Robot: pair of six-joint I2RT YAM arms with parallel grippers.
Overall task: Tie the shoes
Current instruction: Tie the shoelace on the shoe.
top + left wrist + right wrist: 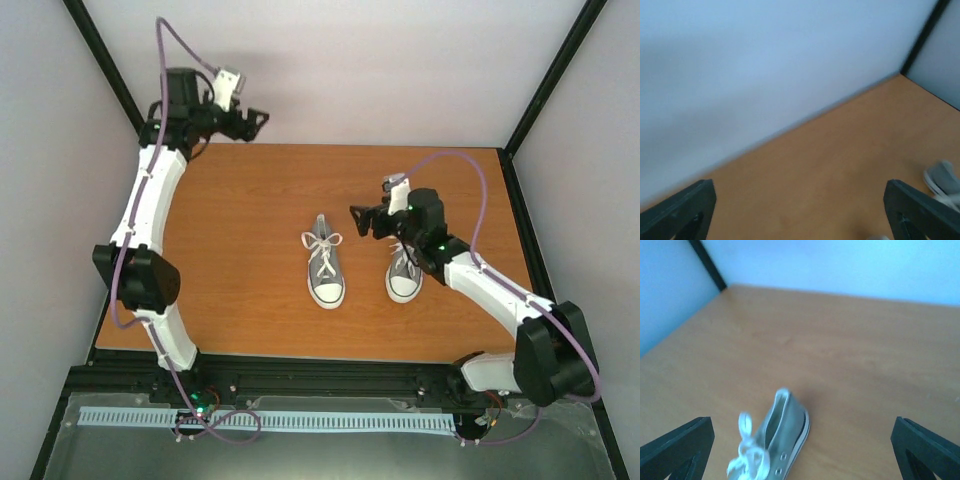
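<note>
Two grey sneakers with white toe caps stand side by side mid-table, toes toward me. The left shoe [326, 270] has its white laces in a bow [322, 240]. The right shoe [404, 274] is partly hidden under my right arm, and its laces are hard to see. My right gripper [355, 222] is open and empty, held above the table just right of the left shoe's heel. The right wrist view shows that shoe [785, 437], its bow [746, 452] and the open gripper [802, 422]. My left gripper [256, 124] is open and empty at the far left back corner.
The wooden table [250, 220] is bounded by white walls and black frame posts [545, 80]. The left wrist view shows the open gripper [799, 187] over bare wood near the back wall, and a shoe heel [942, 177] at the right edge.
</note>
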